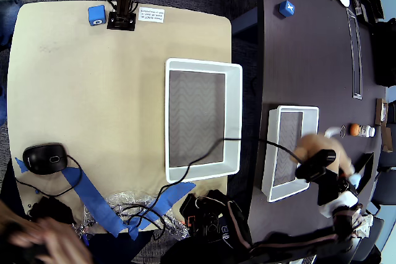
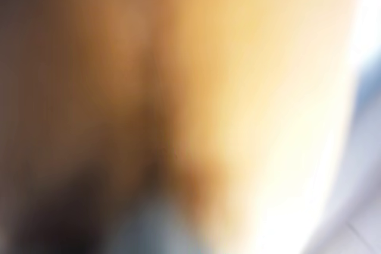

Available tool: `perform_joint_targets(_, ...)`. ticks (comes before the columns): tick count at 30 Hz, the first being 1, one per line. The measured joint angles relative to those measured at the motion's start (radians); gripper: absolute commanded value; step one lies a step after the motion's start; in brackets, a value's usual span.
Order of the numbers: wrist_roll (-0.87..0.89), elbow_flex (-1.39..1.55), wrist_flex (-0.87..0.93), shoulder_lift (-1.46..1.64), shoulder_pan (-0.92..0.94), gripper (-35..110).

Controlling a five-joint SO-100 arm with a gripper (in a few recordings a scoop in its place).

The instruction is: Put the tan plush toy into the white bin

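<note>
The tan plush toy (image 1: 317, 146) is a blurred tan-orange shape on the dark table at the right of the overhead view, over the right rim of a narrow white bin. My gripper (image 1: 313, 160) reaches it from below right and looks shut on it, though the fingers are hidden under the black wrist parts. In the wrist view the tan plush toy (image 2: 196, 87) is an out-of-focus orange mass right against the lens. The white bin (image 1: 234, 115), wide with a grey wavy bottom, stands on the tan table to the left, with nothing in it.
The narrow white bin (image 1: 272, 171) lies between the toy and the wide bin. A black cable (image 1: 204, 153) crosses the wide bin's lower corner. A mouse (image 1: 44, 157), blue tape (image 1: 93, 196), blue cubes (image 1: 96, 15) and a person's blurred hand (image 1: 37, 242) sit elsewhere.
</note>
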Motion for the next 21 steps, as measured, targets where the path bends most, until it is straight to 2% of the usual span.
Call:
perform_joint_targets(12, -0.256, 0.278, 0.002, 0.178, -0.558, 0)
perform_joint_targets(21, -0.399, 0.327, 0.002, 0.181, -0.89, 0)
